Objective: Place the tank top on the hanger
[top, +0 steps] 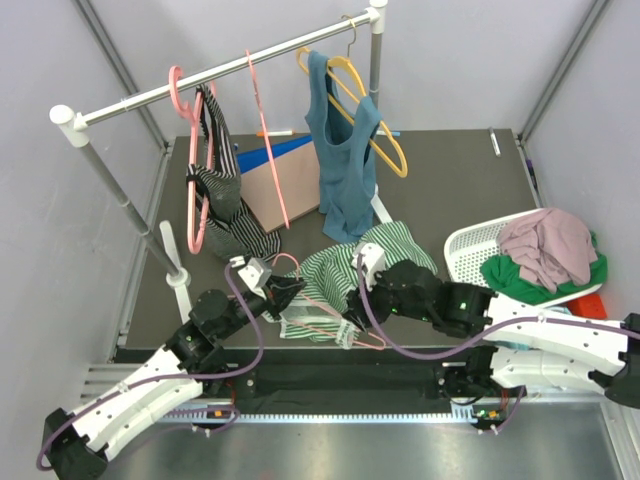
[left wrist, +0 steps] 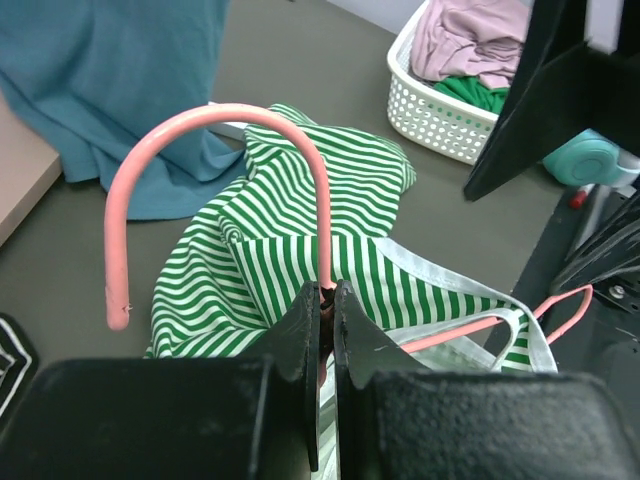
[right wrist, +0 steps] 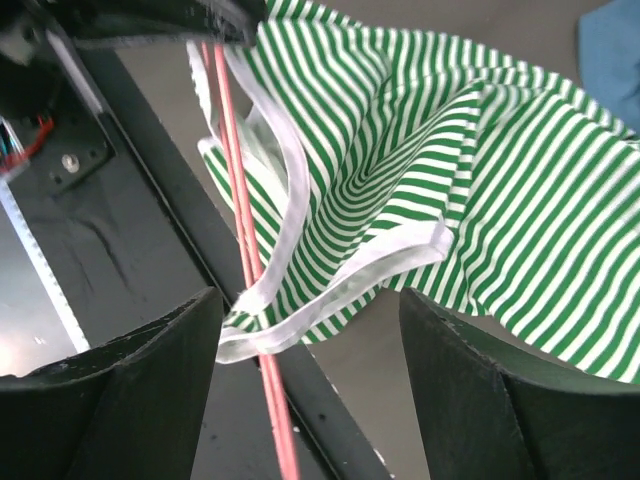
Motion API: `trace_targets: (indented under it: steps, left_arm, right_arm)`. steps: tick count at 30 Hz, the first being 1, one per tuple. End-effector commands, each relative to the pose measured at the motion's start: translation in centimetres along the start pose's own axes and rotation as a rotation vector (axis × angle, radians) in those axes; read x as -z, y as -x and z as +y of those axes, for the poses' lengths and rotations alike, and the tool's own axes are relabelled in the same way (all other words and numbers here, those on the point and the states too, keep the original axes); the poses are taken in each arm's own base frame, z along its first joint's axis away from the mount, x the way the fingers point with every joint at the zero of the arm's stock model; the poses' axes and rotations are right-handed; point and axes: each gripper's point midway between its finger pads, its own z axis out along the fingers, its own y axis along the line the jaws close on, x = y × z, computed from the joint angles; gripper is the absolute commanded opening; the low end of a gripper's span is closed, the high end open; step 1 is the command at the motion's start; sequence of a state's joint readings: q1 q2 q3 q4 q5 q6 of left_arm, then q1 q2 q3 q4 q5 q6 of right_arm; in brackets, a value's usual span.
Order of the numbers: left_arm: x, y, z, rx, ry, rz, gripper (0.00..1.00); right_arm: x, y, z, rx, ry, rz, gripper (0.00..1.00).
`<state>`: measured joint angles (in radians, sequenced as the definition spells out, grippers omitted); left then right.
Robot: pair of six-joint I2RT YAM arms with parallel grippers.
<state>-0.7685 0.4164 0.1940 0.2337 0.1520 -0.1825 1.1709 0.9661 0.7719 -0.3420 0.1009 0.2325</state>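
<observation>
Both above dark table [top: 450, 180]: left end effector [left wrist: 327, 292] clamps hanger [left wrist: 205, 115], right end effector [right wrist: 308, 300] gapes over tank top [right wrist: 500, 170].

tank top [left wrist: 350, 180]: was soft matt cloth, creased, white trim | hanger [left wrist: 230, 110]: smooth pink, faint sheen, looked plastic | my left claw [left wrist: 327, 295]: fingers [left wrist: 298, 335] were matt black, grainy | basket [left wrist: 440, 125] at 2 o'clock: I noted white perforated plastic, slight gloss | table [left wrist: 330, 60]: matt grey

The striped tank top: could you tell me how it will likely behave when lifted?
Probably floppy: the tank top lies in soft folds and would drape and sag. Likely light, being thin fabric. Its loose white trim could snag on the hanger.
</observation>
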Motion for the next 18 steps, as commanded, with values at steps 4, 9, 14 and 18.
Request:
trace_targets:
  steps: [4, 9, 14, 18]
  left_arm:
    - [0.0, 4.2, -1.8, -0.027, -0.084, -0.120, 0.00]
    - [0.0, 4.2, -1.6, -0.025, -0.071, -0.122, 0.00]
    - [0.0, 4.2, -1.6, -0.026, -0.071, -0.123, 0.00]
    - [0.0, 4.1, -1.6, -0.026, -0.071, -0.123, 0.00]
  right_arm:
    - [-1.4, -0.5, 2.8, 0.094, 0.176, -0.044, 0.68]
    - [-1.7, -1.7, 4.5, 0.085, 0.277, -0.023, 0.65]
    - [-2.5, -3.4, 5.3, 0.083, 0.304, 0.016, 0.56]
    - [-3.6, -3.9, 5.3, 0.076, 0.291, 0.032, 0.34]
